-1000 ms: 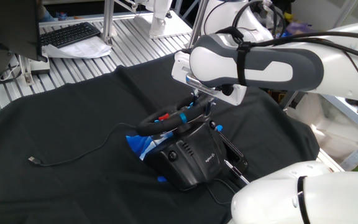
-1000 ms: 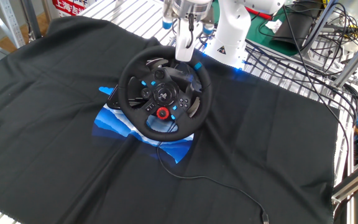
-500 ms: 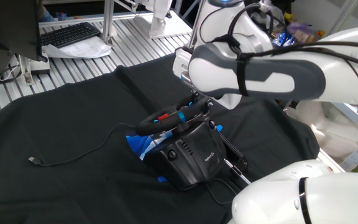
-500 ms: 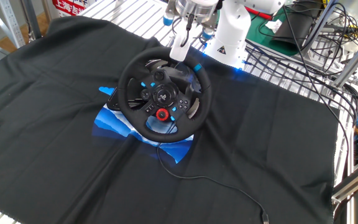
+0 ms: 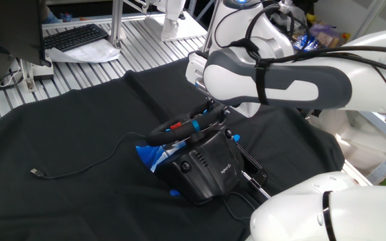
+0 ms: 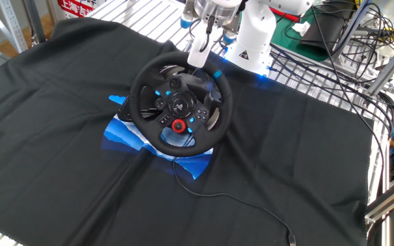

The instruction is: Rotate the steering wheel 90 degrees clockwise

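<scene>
Steering wheel (image 6: 180, 104): mid-cloth on its black base (image 5: 203, 166), blue stripe at about 1 o'clock.
Gripper (image 6: 198, 56): at the rim's 12 o'clock, fingers narrow; whether they pinch the rim, I cannot tell.
Cable (image 5: 79, 171): trails off at about 5 o'clock.

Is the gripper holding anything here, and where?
The gripper sits at the top rim of the black round steering wheel; whether it grips cannot be told.

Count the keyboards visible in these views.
1. A single black keyboard lies on the slatted metal bench at the upper left of one fixed view, beyond the black cloth. The other view shows none.
</scene>
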Robot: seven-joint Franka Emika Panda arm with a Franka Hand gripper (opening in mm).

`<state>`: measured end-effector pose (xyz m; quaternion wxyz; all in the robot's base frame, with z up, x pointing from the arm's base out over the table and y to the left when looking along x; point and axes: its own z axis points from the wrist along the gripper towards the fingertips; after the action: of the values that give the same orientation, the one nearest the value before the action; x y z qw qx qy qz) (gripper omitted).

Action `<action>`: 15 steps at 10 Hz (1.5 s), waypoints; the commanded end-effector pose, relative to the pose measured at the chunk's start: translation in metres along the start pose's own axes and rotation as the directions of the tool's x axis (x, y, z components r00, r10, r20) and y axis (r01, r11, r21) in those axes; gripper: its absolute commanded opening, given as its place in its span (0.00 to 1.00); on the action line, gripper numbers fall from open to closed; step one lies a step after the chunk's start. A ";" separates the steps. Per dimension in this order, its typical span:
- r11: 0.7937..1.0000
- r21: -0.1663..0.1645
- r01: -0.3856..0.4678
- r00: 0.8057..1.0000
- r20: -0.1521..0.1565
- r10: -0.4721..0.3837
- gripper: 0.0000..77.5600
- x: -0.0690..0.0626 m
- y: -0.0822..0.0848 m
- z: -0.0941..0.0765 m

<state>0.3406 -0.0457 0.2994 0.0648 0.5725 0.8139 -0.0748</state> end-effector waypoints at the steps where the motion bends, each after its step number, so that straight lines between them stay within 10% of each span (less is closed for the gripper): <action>1: 1.000 -0.004 0.028 1.000 0.008 -0.028 0.01 0.000 0.000 0.000; 6: 0.999 0.000 0.052 0.999 0.016 -0.052 0.01 0.000 0.000 0.001; 13: 0.980 -0.096 0.177 0.967 -0.171 -0.191 0.01 0.000 0.000 0.001; 15: 0.968 -0.105 0.227 0.956 -0.166 -0.242 0.01 0.000 0.000 0.001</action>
<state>0.3409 -0.0471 0.2992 0.0057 0.4798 0.8773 0.0005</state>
